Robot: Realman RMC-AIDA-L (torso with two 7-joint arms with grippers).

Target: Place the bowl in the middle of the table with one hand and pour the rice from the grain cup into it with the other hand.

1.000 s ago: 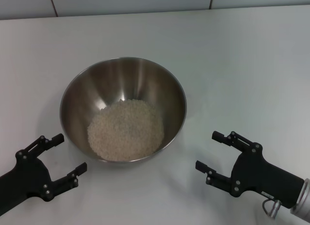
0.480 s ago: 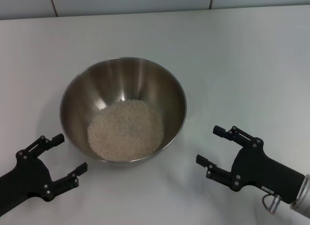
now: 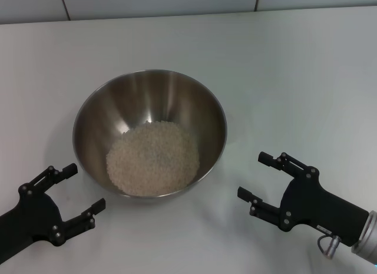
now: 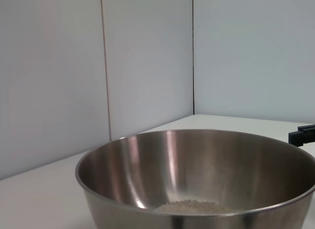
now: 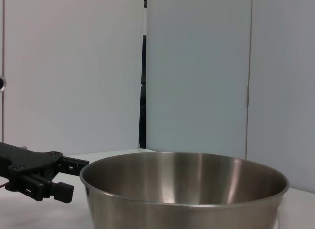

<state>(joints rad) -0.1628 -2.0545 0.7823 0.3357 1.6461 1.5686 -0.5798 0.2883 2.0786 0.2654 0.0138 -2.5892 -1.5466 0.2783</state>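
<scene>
The steel bowl [image 3: 94, 118] stands near the middle of the white table [image 3: 294, 73], a little left of centre. A pale mass of rice [image 3: 153, 158] lies in its bottom. The bowl also shows in the left wrist view [image 4: 128, 179] and the right wrist view [image 5: 197, 189]. My left gripper [image 3: 73, 188] is open and empty at the front left, close to the bowl's rim. My right gripper [image 3: 254, 177] is open and empty at the front right, a short way from the bowl. The grain cup is out of view.
A tiled wall [image 3: 177, 3] runs along the table's far edge. The left gripper appears in the right wrist view [image 5: 69, 177] beside the bowl. One fingertip of the right gripper [image 4: 301, 135] shows in the left wrist view.
My right gripper has moved very slightly toward the table's far edge. The bowl, rice and left gripper have not moved.
</scene>
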